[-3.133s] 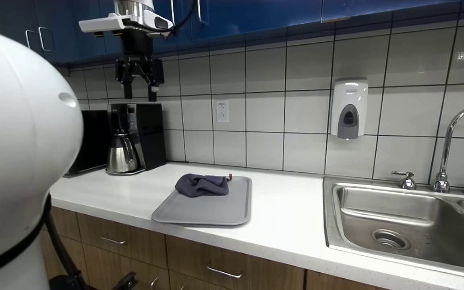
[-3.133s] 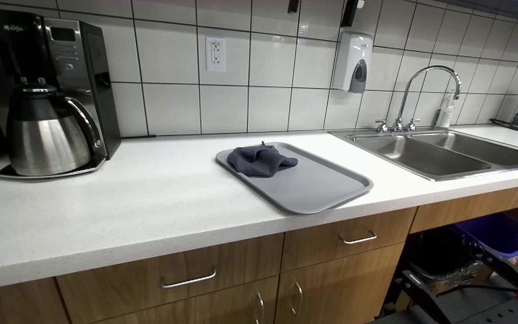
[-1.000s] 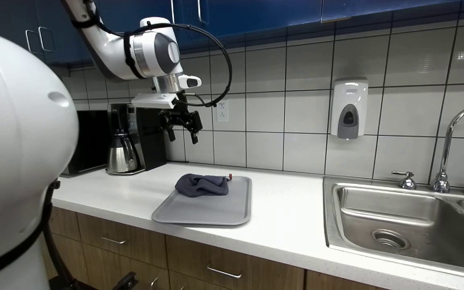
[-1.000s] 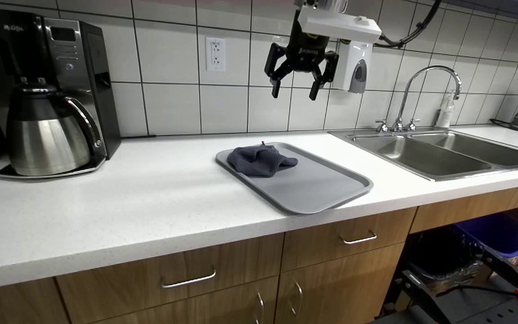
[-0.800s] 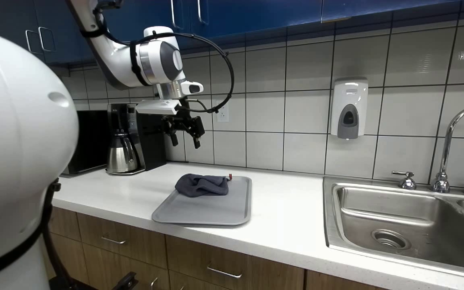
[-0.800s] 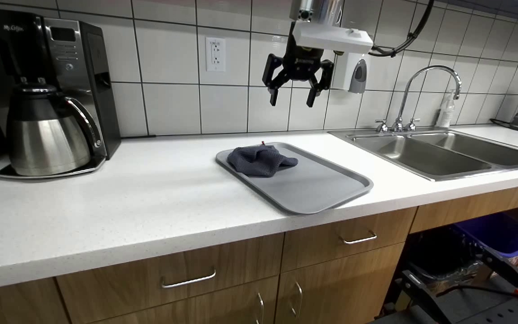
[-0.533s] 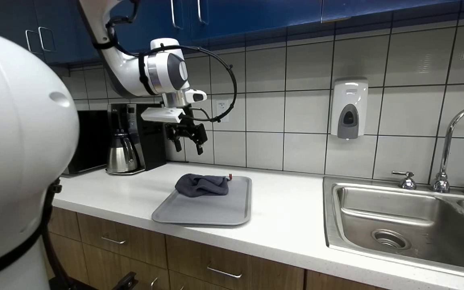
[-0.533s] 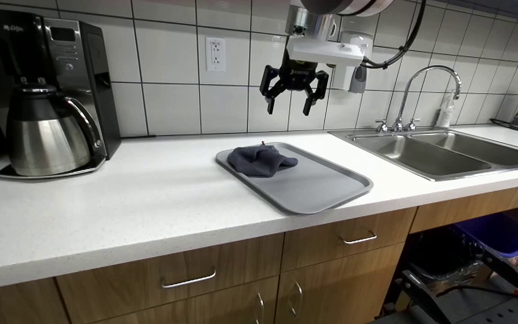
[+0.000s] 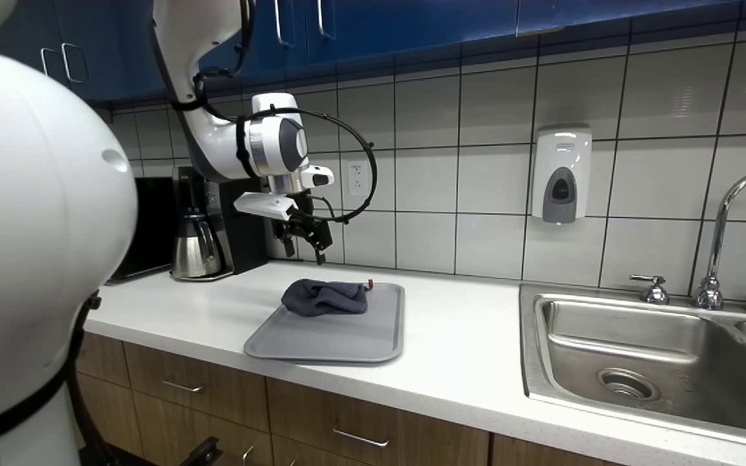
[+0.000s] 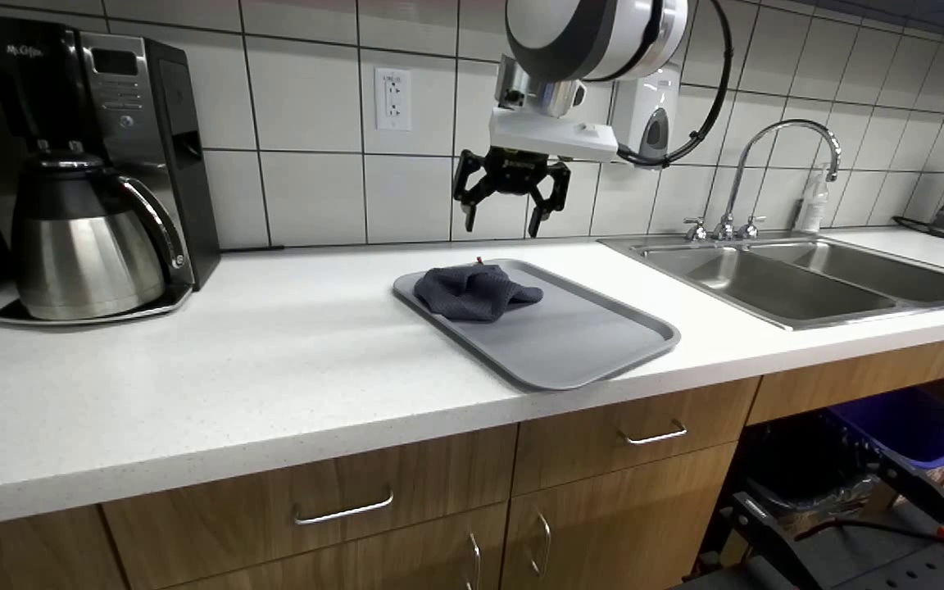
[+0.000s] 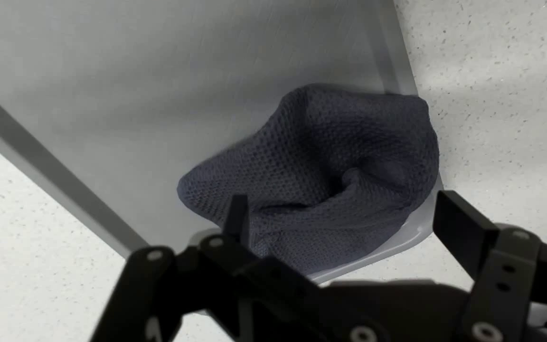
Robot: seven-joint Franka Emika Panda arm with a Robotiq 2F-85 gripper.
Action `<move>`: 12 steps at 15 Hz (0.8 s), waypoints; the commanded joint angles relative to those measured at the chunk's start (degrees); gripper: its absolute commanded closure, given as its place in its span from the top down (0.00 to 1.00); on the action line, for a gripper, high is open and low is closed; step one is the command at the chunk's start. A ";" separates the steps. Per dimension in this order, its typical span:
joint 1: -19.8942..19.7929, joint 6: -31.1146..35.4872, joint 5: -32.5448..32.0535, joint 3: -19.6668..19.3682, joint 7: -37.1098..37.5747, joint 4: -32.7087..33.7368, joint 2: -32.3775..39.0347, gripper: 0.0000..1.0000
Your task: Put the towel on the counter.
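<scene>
A crumpled dark grey-blue towel (image 9: 326,299) lies on one corner of a grey tray (image 9: 347,340); both also show in an exterior view, the towel (image 10: 472,295) and the tray (image 10: 587,344). The tray rests on the white counter (image 10: 234,352). My gripper (image 10: 501,229) is open and empty, pointing down above the towel and apart from it; it also shows in an exterior view (image 9: 305,255). In the wrist view the towel (image 11: 302,175) fills much of the space between and ahead of the open fingertips (image 11: 340,204), and the tray's corner edge shows beneath it.
A coffee maker with a steel carafe (image 10: 87,262) stands on the counter near the wall. A steel sink (image 9: 606,353) with a tap is on the far side of the tray. A soap dispenser (image 9: 564,175) hangs on the wall. A small red item (image 9: 370,283) shows behind the towel.
My arm has come into fuller view and lowered the gripper toward the towel, with some sideways travel. The gripper stays open. The towel and tray have not moved.
</scene>
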 commanded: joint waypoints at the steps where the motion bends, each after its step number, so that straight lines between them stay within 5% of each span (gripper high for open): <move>1: 3.49 0.52 -0.62 -2.94 4.34 4.68 4.91 1.00; 12: 13.12 -1.12 -1.83 -12.49 16.94 15.83 17.26 1.00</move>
